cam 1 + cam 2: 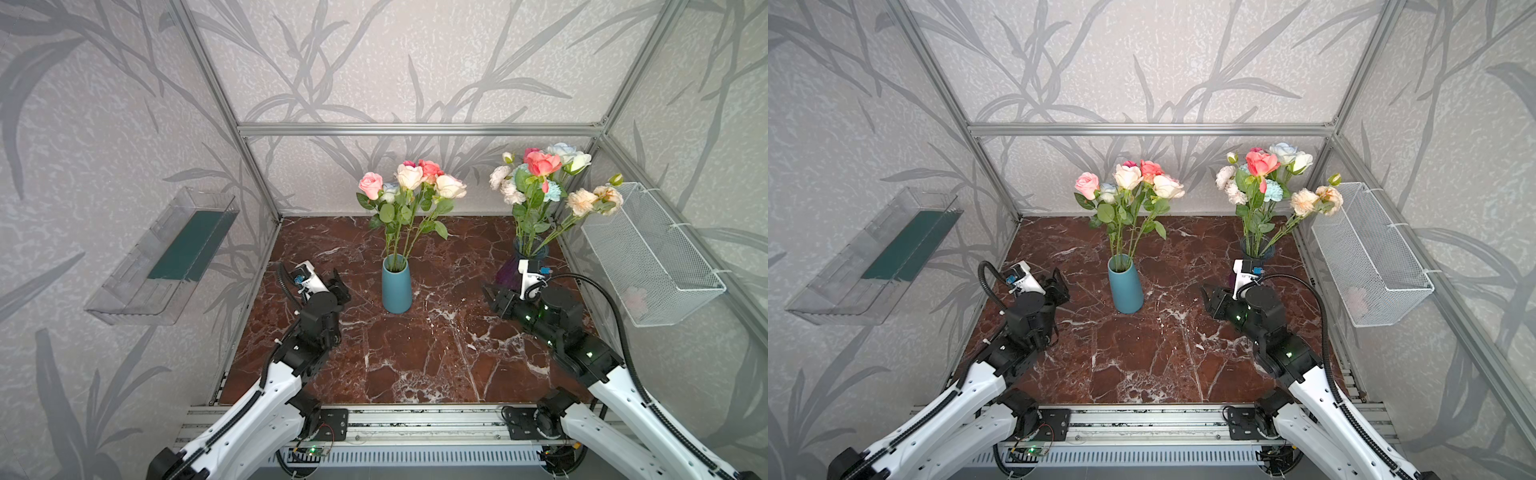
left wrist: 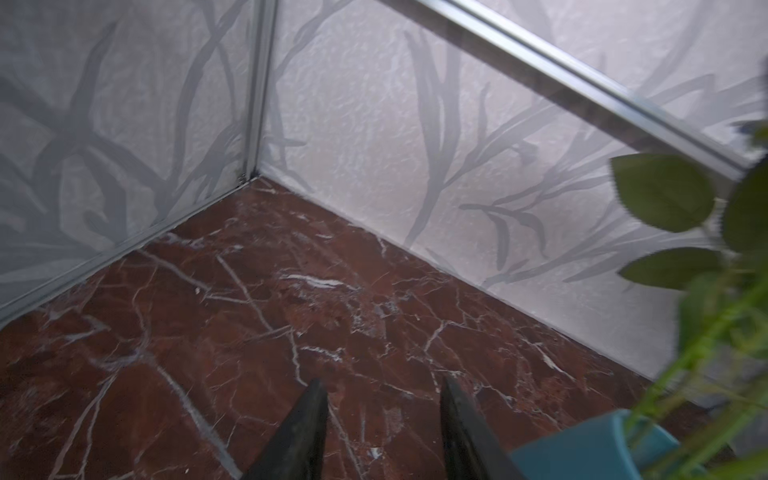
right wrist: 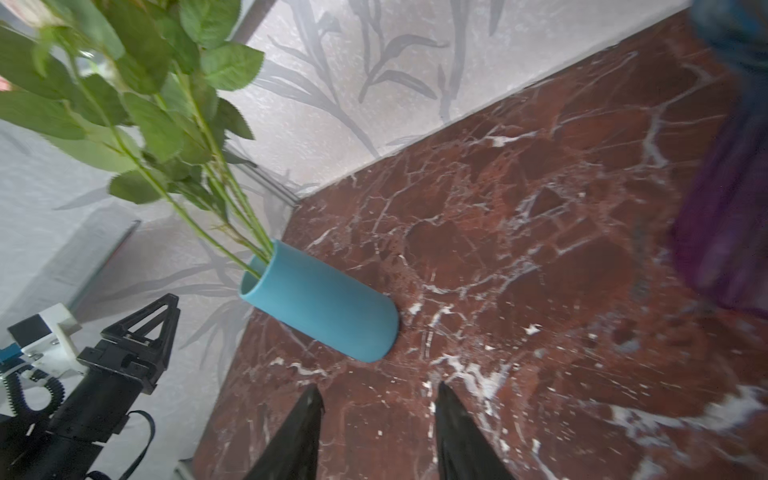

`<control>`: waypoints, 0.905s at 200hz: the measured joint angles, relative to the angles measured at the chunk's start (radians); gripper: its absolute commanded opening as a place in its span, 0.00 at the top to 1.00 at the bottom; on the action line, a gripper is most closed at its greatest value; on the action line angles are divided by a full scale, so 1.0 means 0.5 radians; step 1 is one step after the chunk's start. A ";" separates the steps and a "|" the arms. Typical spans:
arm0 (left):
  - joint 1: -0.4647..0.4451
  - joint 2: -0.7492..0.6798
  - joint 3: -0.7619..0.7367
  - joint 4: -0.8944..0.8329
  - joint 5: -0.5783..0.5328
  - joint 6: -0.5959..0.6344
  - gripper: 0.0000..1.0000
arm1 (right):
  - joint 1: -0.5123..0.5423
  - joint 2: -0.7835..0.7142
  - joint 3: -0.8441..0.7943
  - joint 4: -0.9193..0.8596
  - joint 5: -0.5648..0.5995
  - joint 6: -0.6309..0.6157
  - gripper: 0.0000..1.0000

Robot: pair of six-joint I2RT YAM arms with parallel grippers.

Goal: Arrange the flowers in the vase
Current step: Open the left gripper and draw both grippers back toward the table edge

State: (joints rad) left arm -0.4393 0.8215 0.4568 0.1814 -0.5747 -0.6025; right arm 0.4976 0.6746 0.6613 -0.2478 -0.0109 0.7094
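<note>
Red-brown marble with white veins forms the bench [image 1: 415, 353], shut in by leaf-patterned walls on an aluminium frame. On the left wall hangs a clear tray [image 1: 137, 282] with a dark green strip inside.

Right of it, over the bench's left part, the left hand [image 1: 338, 283] points toward the far wall. Its dark fingertips [image 2: 309, 419] stand spread, with only bare marble between them.

Mid-bench a blue vase [image 1: 396, 286] stands upright, between the two hands and touched by neither. Some flowers [image 1: 409, 183] already stand in it on long green stems: roses in pink, cream and coral, fanning out above leafy stalks.

Farther right, the right hand [image 1: 492, 297] is over the bench, pointing left toward the blue vase but well short of it. In the right wrist view its fingers are parted and grip nothing.

Just beyond that hand, at the far right of the bench, a purple vase [image 1: 508, 272] with a bluish neck holds a second bunch [image 1: 544, 174]: coral rose, white and peach blooms, a pale blue one, some buds. The arm's wrist partly hides this vase in both top views.

On the right wall hangs a white wire basket [image 1: 665, 266], and two peach blooms lean close to its far end. Something pale pink lies inside, too faint to name.
</note>
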 measured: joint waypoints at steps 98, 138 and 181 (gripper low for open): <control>0.206 0.834 -0.138 0.611 0.439 -0.299 0.55 | -0.654 -0.416 -0.836 0.089 0.430 0.299 0.65; 0.215 0.992 -0.148 0.890 0.577 -0.299 0.54 | -0.857 -0.647 -1.128 0.288 0.536 0.407 0.44; 0.243 1.234 -0.169 1.119 0.712 -0.339 0.54 | -1.379 -0.416 -1.173 0.690 0.288 0.499 0.40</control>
State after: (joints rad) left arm -0.3180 1.4387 0.3725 0.7410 -0.2188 -0.7719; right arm -0.1921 0.4667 0.0746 0.0971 0.1333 0.9588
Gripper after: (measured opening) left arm 0.463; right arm 0.595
